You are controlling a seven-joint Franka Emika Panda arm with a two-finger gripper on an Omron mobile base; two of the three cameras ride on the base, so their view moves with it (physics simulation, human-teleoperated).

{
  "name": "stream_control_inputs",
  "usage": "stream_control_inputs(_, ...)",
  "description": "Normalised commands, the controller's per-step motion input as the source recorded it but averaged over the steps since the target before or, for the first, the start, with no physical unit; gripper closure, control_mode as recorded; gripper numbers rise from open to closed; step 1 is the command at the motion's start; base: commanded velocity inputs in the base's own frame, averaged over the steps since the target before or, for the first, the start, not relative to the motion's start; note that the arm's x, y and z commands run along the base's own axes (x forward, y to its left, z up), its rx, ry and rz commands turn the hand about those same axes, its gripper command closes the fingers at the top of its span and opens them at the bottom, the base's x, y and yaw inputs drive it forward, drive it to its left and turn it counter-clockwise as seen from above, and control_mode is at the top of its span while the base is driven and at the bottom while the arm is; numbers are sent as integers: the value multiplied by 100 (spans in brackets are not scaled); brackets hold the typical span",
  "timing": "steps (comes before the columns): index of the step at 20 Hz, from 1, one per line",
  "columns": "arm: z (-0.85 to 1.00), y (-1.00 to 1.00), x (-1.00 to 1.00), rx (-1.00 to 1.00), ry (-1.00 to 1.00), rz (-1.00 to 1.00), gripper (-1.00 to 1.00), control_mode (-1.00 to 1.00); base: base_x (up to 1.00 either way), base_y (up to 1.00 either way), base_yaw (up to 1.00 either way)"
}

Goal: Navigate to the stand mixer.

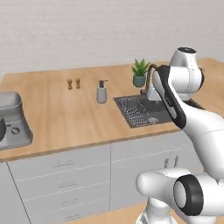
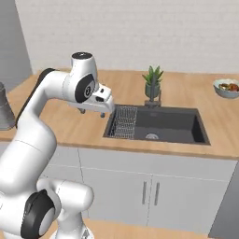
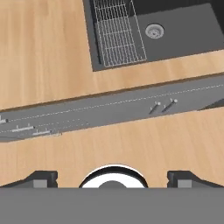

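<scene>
The mixer (image 1: pixel 11 122) stands at the tabletop's (image 1: pixel 65 113) left edge, near the front, partly cut off by the left base view. The jaws (image 3: pixel 112 178) are spread wide, holding nothing, above the floor in front of the counter. A soap bottle (image 1: pixel 102 92) sits left of the sink and a plant (image 1: pixel 140 72) behind the sink; a bowl (image 2: pixel 226 88) sits toward the right edge.

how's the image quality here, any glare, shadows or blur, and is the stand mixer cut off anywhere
Left base view: flat, even rendered light, slightly soft; the stand mixer is cropped by the left edge. Right base view: equally soft, no glare; the sink basin reads dark. Hand view: sharpest on the rack; the tool has its dark fingertips wide apart.
</scene>
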Motion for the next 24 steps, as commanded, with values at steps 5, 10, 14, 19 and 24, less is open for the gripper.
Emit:
stream_control_inputs(5,0,0,0,0,0,0,-100,100,30,-22,75)
stream_control_inputs(10,0,0,0,0,0,0,-100,100,40,6,60)
stream_control_inputs(14,0,0,0,0,0,0,-100,100,57,95,14)
stream_control_inputs(19,0,0,0,0,0,0,-100,100,56,100,0)
stream_control_inputs(24,0,0,0,0,0,0,-100,100,79,97,-11)
